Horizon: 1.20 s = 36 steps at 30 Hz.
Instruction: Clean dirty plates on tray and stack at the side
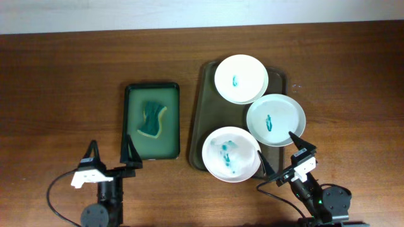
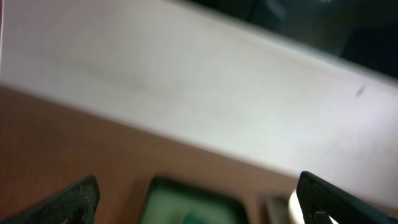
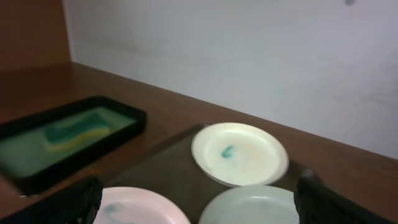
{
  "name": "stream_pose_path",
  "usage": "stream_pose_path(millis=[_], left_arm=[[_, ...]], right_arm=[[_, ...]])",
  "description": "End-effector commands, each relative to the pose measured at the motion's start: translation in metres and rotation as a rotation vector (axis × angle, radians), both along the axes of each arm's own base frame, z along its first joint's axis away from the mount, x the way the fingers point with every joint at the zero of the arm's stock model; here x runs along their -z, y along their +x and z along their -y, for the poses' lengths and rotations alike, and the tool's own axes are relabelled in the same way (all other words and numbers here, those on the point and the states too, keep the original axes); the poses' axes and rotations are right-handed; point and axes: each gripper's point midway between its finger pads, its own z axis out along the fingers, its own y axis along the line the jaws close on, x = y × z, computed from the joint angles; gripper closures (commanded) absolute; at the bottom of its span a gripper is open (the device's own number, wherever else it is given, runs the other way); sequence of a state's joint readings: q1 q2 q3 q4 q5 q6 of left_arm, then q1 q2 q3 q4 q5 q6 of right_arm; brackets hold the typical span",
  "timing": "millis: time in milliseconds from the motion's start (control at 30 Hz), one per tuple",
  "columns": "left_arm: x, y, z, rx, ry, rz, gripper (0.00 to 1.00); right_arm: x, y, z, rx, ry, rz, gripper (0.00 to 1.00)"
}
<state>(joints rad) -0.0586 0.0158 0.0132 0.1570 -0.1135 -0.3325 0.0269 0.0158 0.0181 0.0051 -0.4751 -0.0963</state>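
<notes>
**Both claws wide, nothing gripped yet**

L claw [image 1: 112, 146] and R claw [image 1: 278, 148] are hanging wide open and empty, nr the worktop [image 1: 63, 75] front edge. Three smeared plates [image 1: 276, 120] are sitting on the tray [image 1: 207, 107]. The front plate [image 1: 231, 154] is overhanging its rim, but the R claw is well above it. Sponge [image 1: 151, 118] is lying in the green dish [image 1: 169, 104]. Overhead is showing every smear. L wrist view is blurry, prob. catching the dish, a bit of the sponge, a plate and the wall.

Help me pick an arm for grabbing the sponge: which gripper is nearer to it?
Left. The left gripper sits by the near-left corner of the green tray that holds the sponge. The right gripper is farther off, at the brown tray's near-right corner.
</notes>
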Motion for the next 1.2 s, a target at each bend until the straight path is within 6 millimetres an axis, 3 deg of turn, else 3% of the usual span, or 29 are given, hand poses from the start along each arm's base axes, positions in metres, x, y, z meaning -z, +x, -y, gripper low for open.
stream_pose_path(millis=[0, 133, 200, 267, 333, 400, 500, 567, 667, 700, 733, 800, 867, 967, 1000, 1033, 1067, 1133, 1167], left_arm=[[-0.047, -0.011, 0.005, 0.031, 0.024, 0.115, 0.01], [-0.061, -0.013, 0.005, 0.031, 0.082, -0.143, 0.01], [-0.076, -0.004, 0.007, 0.04, 0.144, -0.304, 0.01], [-0.084, 0.003, 0.009, 0.059, 0.147, -0.401, 0.01], [-0.085, 0.018, 0.01, 0.071, 0.151, -0.549, 0.01], [-0.067, 0.032, 0.011, 0.08, 0.154, -0.698, 0.01], [-0.023, 0.049, 0.016, 0.109, 0.128, -0.881, 0.01], [-0.001, 0.056, 0.034, 0.208, 0.084, -0.959, 0.01], [0.051, 0.069, 0.039, 0.236, 0.094, -1.137, 0.0], [0.077, 0.072, 0.048, 0.278, 0.14, -1.221, 0.04], [0.097, 0.075, 0.054, 0.295, 0.168, -1.276, 0.09], [0.129, 0.085, 0.052, 0.262, 0.228, -1.347, 0.15], [0.163, 0.105, 0.062, 0.299, 0.268, -1.364, 0.34], [0.205, 0.121, 0.074, 0.352, 0.348, -1.373, 0.41], [0.214, 0.128, 0.075, 0.35, 0.351, -1.361, 0.59], [0.219, 0.132, 0.076, 0.35, 0.352, -1.357, 0.84], [0.222, 0.132, 0.076, 0.35, 0.352, -1.36, 1.0], [0.216, 0.128, 0.075, 0.352, 0.356, -1.377, 1.0], [0.201, 0.127, 0.075, 0.353, 0.356, -1.386, 1.0]], right_arm=[[-0.052, -0.018, -0.01, -0.071, 0.044, 0.034, 0.02], [-0.123, -0.025, -0.009, -0.061, 0.044, -0.029, 0.02], [-0.146, -0.018, -0.009, -0.058, 0.045, -0.18, 0.02], [-0.153, -0.009, -0.009, -0.055, 0.044, -0.288, 0.02], [-0.151, 0.01, -0.01, -0.052, 0.044, -0.438, 0.02], [-0.139, 0.029, -0.013, -0.067, 0.048, -0.536, 0.02], [-0.104, 0.032, -0.028, -0.161, 0.082, -0.725, 0.02], [-0.09, 0.036, -0.029, -0.16, 0.087, -0.792, 0.02], [-0.075, 0.041, -0.029, -0.157, 0.09, -0.857, 0.02], [-0.073, 0.041, -0.029, -0.157, 0.09, -0.867, 0.04], [-0.073, 0.042, -0.029, -0.157, 0.091, -0.868, 0.13], [-0.073, 0.042, -0.029, -0.156, 0.091, -0.868, 0.14], [-0.072, 0.042, -0.029, -0.156, 0.091, -0.87, 0.14], [-0.071, 0.041, -0.029, -0.156, 0.091, -0.878, 0.15], [-0.07, 0.04, -0.029, -0.155, 0.092, -0.886, 0.17], [-0.07, 0.039, -0.029, -0.155, 0.092, -0.889, 0.2], [-0.068, 0.038, -0.028, -0.154, 0.092, -0.898, 0.32], [-0.065, 0.039, -0.024, -0.12, 0.081, -0.904, 0.46], [-0.061, 0.045, -0.012, -0.027, 0.109, -0.931, 0.48]])
